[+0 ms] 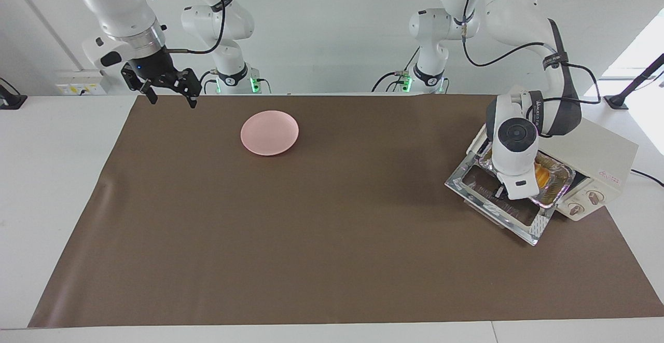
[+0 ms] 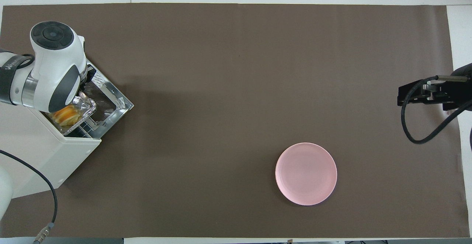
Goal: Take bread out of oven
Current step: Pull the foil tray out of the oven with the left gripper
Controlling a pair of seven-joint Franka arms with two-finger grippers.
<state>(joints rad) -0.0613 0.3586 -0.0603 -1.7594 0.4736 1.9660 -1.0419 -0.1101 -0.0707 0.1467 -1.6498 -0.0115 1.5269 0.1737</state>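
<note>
The cream-white oven [image 1: 609, 159] stands at the left arm's end of the table, its glass door [image 1: 493, 200] folded down flat. A silver foil tray [image 1: 559, 183] is pulled partway out over the door, and the golden bread [image 1: 544, 174] lies in it. The same bread [image 2: 66, 114] shows from above in the foil tray [image 2: 85, 106]. My left gripper [image 1: 500, 192] is low over the door at the tray's outer edge, mostly hidden by its own wrist. My right gripper [image 1: 171, 94] waits open and empty in the air at the right arm's end.
A round pink plate [image 1: 270, 133] sits on the brown mat [image 1: 311, 239] toward the right arm's end, near the robots; it also shows in the overhead view as the plate [image 2: 306, 174]. The oven's cable [image 2: 44, 185] trails off the table beside it.
</note>
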